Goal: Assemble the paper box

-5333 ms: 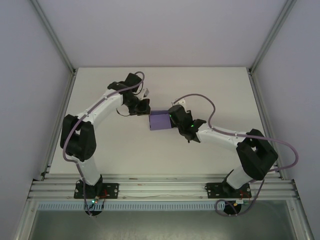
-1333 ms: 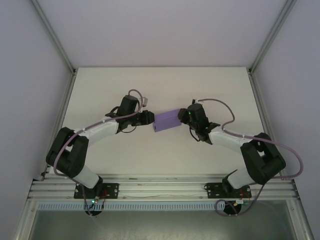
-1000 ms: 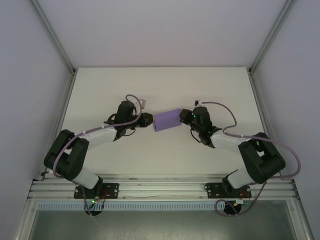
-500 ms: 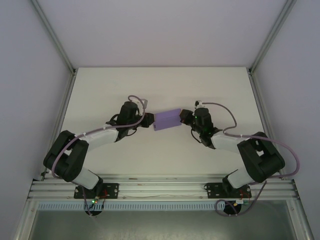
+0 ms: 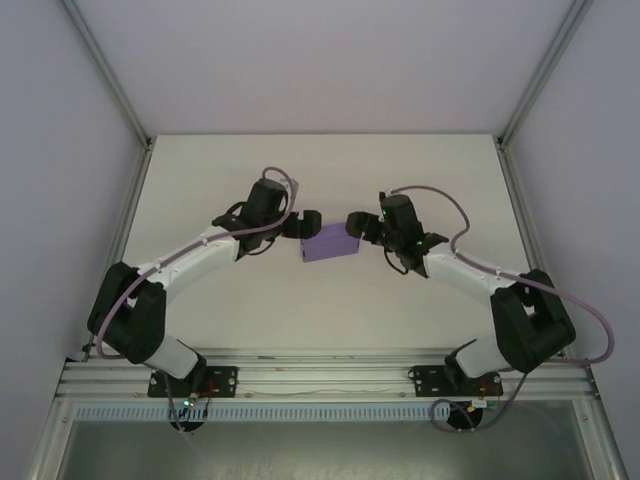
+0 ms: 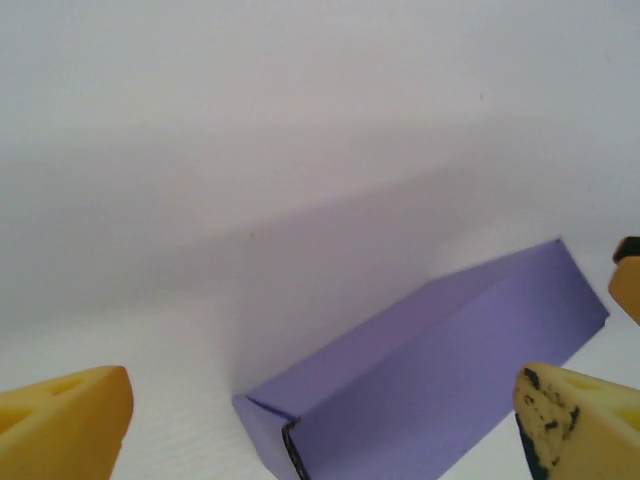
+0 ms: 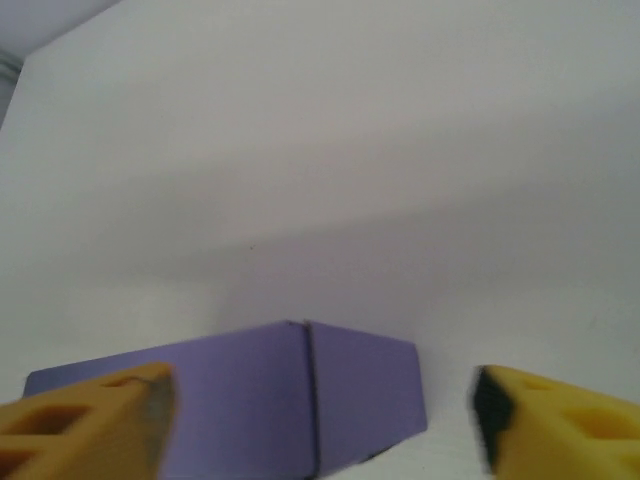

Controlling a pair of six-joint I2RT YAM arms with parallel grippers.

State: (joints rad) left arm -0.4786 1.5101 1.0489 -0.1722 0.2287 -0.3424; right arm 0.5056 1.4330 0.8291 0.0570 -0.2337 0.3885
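- Setting: a white bench (image 5: 320,170) enclosed by pale walls (image 5: 60,150) and aluminium frame posts (image 5: 105,75). A ribbed rail (image 5: 320,378) along the near edge carries both arms.
- Top view: the paper box (image 5: 328,245), a closed purple block, lies flat near the middle of the bench. The left claw (image 5: 306,224) sits at its far left corner and the right claw (image 5: 357,224) at its far right corner, with both arms stretched inward.
- Left wrist view: the yellow fingers (image 6: 65,415) stand at opposite lower corners of the picture, spread wide and gripping nothing. The box runs diagonally beyond them, its near end showing a folded corner.
- Right wrist view: the yellow fingers (image 7: 85,420) are likewise spread wide and grip nothing. The box lies low between them, with a vertical seam (image 7: 308,400) on its facing side.
- Hard to make out: from above, the dark claw bodies cover the fingertips, so contact with the box cannot be judged.
- Cut off: both wrist views crop the lower edge of the box, and the fingers are blurred. A small yellow-and-black piece (image 6: 628,285) at the right edge of the left wrist view cannot be identified.
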